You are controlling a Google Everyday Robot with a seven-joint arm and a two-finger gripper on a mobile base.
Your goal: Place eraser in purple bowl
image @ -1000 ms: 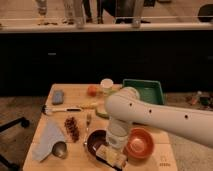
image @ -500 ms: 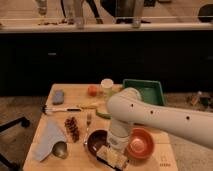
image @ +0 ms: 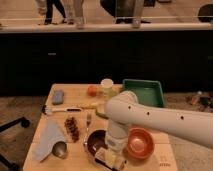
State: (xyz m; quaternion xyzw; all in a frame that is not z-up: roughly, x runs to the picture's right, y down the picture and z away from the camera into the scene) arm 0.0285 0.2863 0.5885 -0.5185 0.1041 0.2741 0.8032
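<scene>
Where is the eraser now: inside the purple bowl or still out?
Out. The eraser hangs at the end effector, over the purple bowl's near rim, not resting inside.

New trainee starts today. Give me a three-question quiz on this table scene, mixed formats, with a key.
1. True or false: the tool hangs over the near edge of the purple bowl, shut on the eraser.
2. Which thing lies right of the purple bowl?
A. the orange-red bowl
B. the green tray
C. the metal spoon
3. Fill in: the flat blue-grey pad lies near the table's far ____ corner.

Key: 1 true; 2 A; 3 left
</scene>
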